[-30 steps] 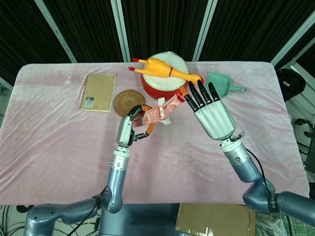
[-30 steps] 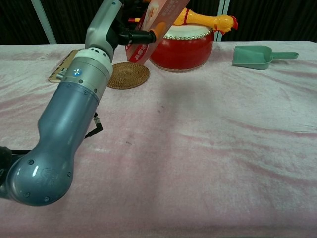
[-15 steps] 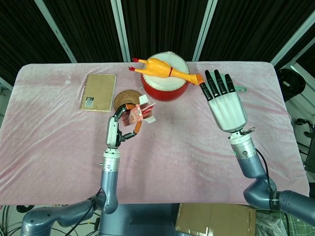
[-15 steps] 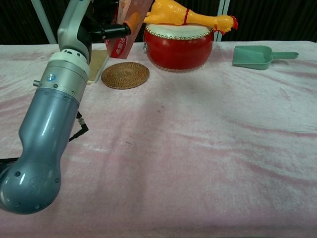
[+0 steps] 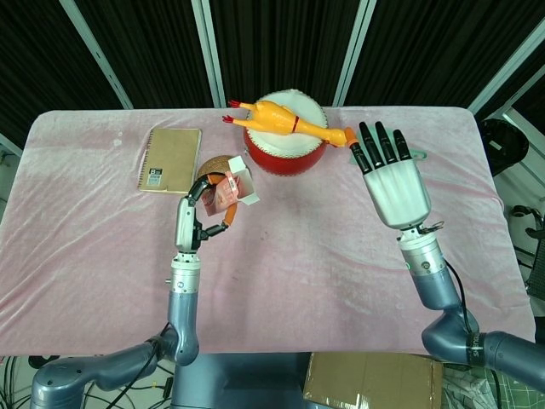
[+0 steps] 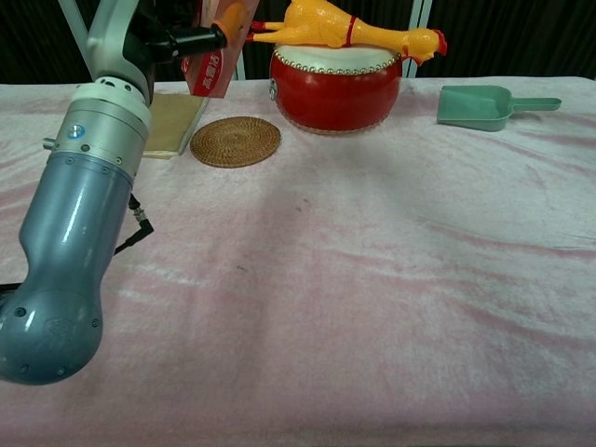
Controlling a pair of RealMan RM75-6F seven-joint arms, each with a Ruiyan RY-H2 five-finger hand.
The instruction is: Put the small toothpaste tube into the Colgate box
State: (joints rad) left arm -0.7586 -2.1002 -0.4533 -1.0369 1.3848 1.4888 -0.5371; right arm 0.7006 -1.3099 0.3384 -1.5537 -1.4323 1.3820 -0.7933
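Note:
My left hand [image 5: 196, 211] holds the red and pink Colgate box [image 5: 225, 191] in the air above the table, left of the drum. The box tilts, and its white end flap [image 5: 244, 176] stands open toward the drum. In the chest view the left hand [image 6: 154, 42] and the box [image 6: 209, 67] sit at the top left edge. My right hand [image 5: 393, 181] is raised at the right with its fingers spread and nothing in it. It is well apart from the box. No separate toothpaste tube shows in either view.
A red drum [image 5: 283, 143] with a yellow rubber chicken [image 5: 285, 118] on it stands at the back middle. A woven coaster [image 6: 235, 142] and a brown notebook [image 5: 170, 159] lie left of it. A green scoop [image 6: 489, 104] lies at the back right. My left forearm [image 6: 84, 214] fills the chest view's left side.
My left hand has carried the box leftward, away from the drum's front. My right hand has drawn back to the right from the box and now stays raised and open.

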